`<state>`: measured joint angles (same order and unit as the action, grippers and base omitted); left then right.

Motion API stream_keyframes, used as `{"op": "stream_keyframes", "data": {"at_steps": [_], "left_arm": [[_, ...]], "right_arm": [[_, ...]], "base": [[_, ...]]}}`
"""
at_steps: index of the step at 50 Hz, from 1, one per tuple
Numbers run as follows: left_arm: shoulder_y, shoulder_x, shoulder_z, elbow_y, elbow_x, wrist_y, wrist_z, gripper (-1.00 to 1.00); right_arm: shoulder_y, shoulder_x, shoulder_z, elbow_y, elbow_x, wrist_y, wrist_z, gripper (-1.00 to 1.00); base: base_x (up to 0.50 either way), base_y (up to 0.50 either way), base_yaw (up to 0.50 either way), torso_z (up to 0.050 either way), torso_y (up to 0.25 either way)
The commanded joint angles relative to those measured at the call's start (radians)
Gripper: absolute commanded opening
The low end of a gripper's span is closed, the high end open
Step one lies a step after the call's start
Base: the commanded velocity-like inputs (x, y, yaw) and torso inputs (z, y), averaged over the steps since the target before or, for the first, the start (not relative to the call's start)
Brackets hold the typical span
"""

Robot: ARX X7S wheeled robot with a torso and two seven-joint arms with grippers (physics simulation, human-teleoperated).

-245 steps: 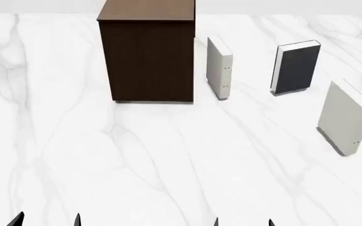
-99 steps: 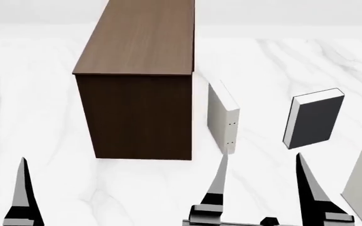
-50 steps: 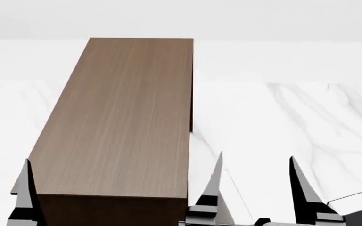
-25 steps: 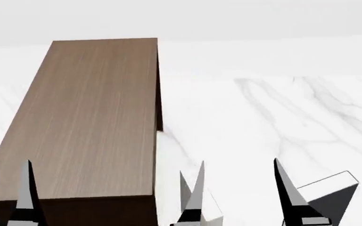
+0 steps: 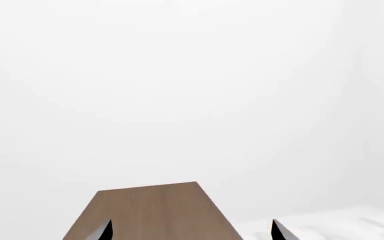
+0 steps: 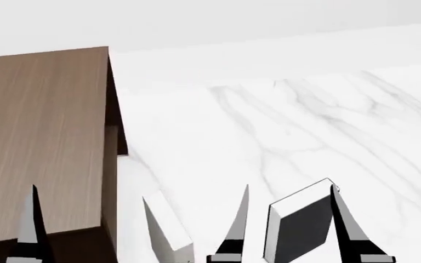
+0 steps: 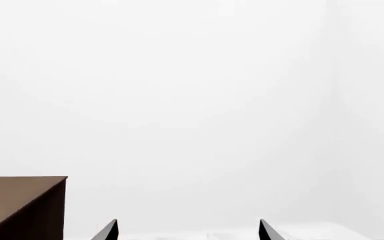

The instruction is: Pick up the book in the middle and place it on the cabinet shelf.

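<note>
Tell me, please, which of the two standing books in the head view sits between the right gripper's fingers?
The thick slate-grey hardback with white page edges stands between the right gripper's fingers; the plain off-white book stands outside them, toward the brown wood-grain cabinet.

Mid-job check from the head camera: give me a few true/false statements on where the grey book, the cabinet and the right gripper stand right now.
1. The slate-grey hardback book with white page edges stands on the white marble floor. True.
2. The grey book already rests on the brown wood-grain cabinet's top. False: the visible part of that top is bare, and the book is on the floor to its right.
3. The right gripper is open, with a finger showing on either side of the grey book. True.
4. An off-white book stands between the cabinet and the grey book. True.
5. The left gripper holds the off-white book. False: its fingers are apart with only the cabinet top ahead of them.
</note>
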<state>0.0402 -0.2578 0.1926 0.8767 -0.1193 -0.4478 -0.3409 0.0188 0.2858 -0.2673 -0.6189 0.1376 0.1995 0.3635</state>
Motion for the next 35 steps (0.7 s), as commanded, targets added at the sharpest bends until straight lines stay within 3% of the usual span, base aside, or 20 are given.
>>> {"op": "stream_keyframes", "data": {"at_steps": [1,35], "left_arm": [[-0.002,0.005,-0.001,0.014,0.025,-0.021,0.023,1.00],[-0.003,-0.011,0.007,0.018,0.003,-0.012,0.010,1.00]], "right_arm": [[0.005,-0.013,-0.001,-0.024,-0.056,0.059,-0.004,1.00],[0.009,-0.003,-0.004,-0.022,-0.033,0.066,0.010,1.00]], "base": [[0.00,0.00,0.00,0.050,0.000],[0.00,0.00,0.00,0.050,-0.006]]}}
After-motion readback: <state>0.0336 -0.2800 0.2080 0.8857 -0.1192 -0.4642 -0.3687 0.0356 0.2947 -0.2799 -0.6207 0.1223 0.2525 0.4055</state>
